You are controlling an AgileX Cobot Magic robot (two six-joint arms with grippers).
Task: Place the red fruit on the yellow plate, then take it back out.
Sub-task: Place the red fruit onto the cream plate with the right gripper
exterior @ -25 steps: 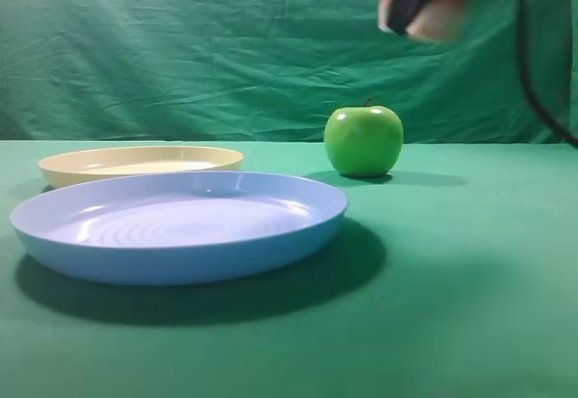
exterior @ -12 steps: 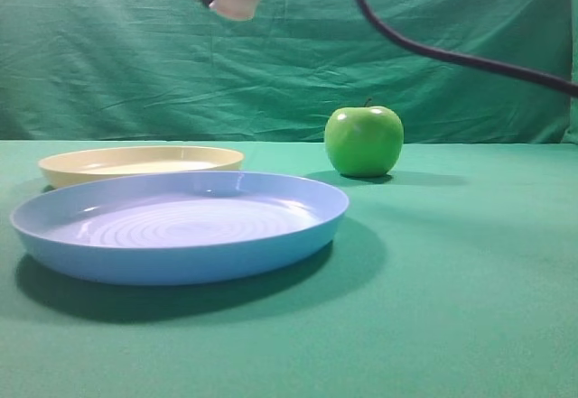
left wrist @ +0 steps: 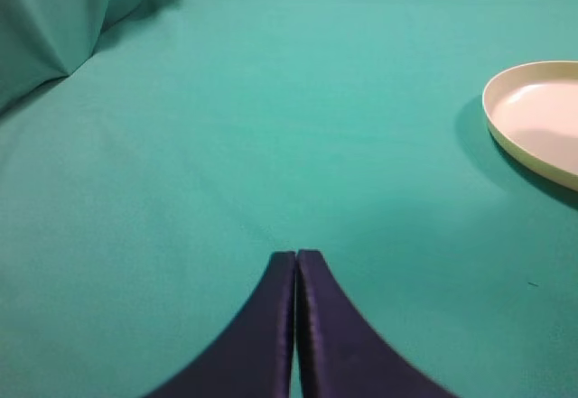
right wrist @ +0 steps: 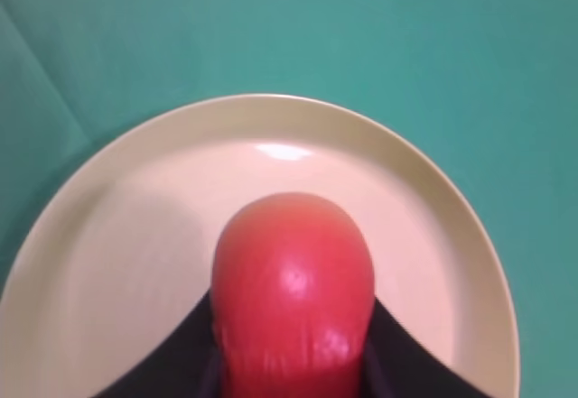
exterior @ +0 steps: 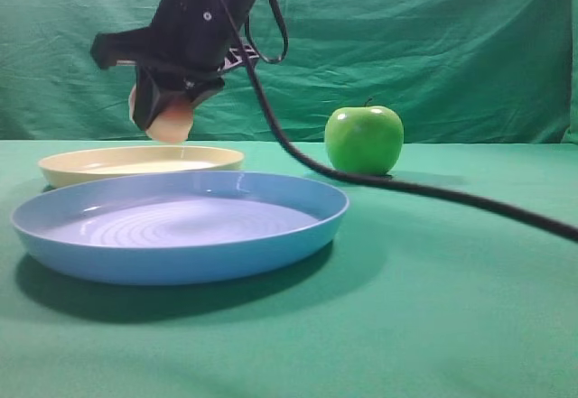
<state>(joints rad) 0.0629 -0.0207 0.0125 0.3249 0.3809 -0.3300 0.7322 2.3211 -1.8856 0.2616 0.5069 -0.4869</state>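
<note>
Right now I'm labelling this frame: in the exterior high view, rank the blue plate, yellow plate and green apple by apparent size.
1. Blue plate, nearest the camera.
2. Yellow plate, farther back, so true size is unsure.
3. Green apple.

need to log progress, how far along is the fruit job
Done: the fruit has been picked up and carried over the yellow plate.
In hand: the right gripper holds it just above the plate, not yet set down. The left gripper is shut and idle over bare cloth.
Left: lower and release it on the plate, then grasp it and take it back out.
</note>
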